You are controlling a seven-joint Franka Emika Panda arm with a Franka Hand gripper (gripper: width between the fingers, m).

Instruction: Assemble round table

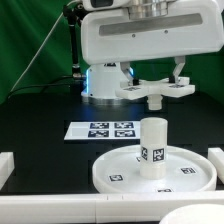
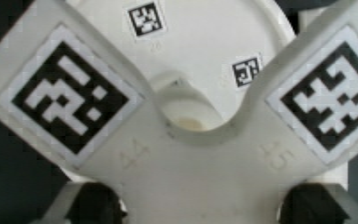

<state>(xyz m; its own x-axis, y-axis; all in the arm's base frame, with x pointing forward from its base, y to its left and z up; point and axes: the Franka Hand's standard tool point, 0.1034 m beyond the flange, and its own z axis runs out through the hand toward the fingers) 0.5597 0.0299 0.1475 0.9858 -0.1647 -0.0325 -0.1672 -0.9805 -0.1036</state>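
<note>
The cross-shaped piece [image 1: 158, 92] hangs in the air, held by my gripper [image 1: 155, 80], which is shut on it. It is above and slightly behind the short cylindrical leg [image 1: 152, 148]. The leg stands upright at the middle of the large round disc [image 1: 120, 172] near the front of the table. In the wrist view the cross-shaped piece [image 2: 176, 150] fills the picture with two big tags and a curved notch between two arms. My gripper [image 2: 208, 205] clasps its near end between dark fingers [image 2: 98, 204]. The disc [image 2: 202, 35] shows behind it; the leg is partly hidden there.
The marker board [image 1: 103, 130] lies flat behind the disc, toward the exterior view's left. The arm's white base [image 1: 100, 80] stands behind it. White rails border the work area at the left [image 1: 5, 165], right [image 1: 215, 160] and front [image 1: 90, 207].
</note>
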